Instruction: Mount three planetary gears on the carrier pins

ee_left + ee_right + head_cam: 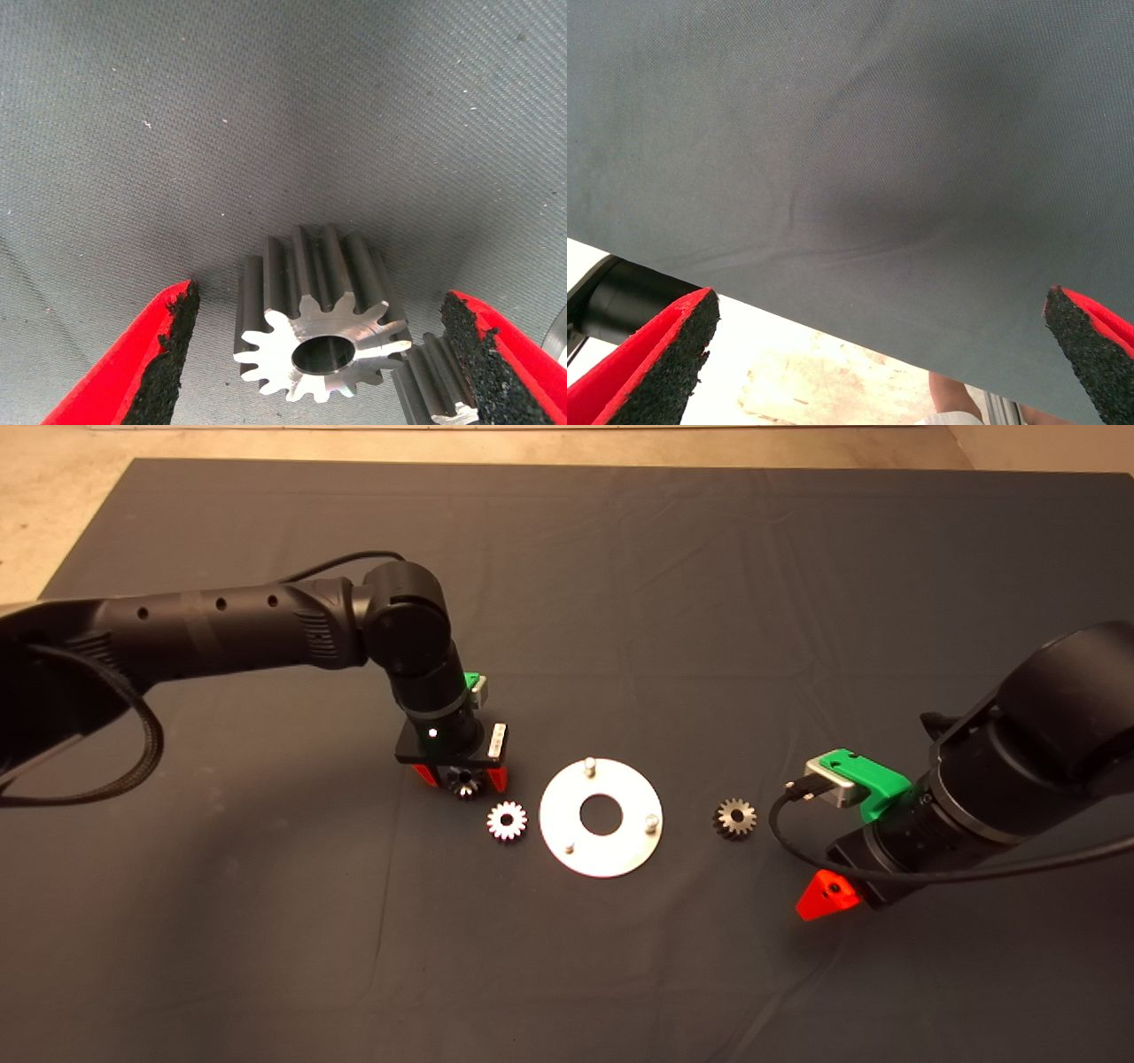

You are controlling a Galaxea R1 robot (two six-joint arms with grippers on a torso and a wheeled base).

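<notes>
- Left gripper (319, 354): fingers apart, straddling first gear (314, 323); second gear (507, 821) at its 4 o'clock risks being knocked
- Right gripper (877, 354): fingers apart, idle
- Carrier pins (589, 764) unfilled; tilted grasp would jam

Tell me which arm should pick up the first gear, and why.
Left. The left gripper already straddles a gear, its jaws open on either side, beside the disc. The right gripper is held off to the side, with nothing between its jaws.

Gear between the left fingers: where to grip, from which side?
Probably the toothed flanks of the gear, straight down from above. It lies flat on the mat, bore up, and the left gripper is open, a pad on each side.
</notes>
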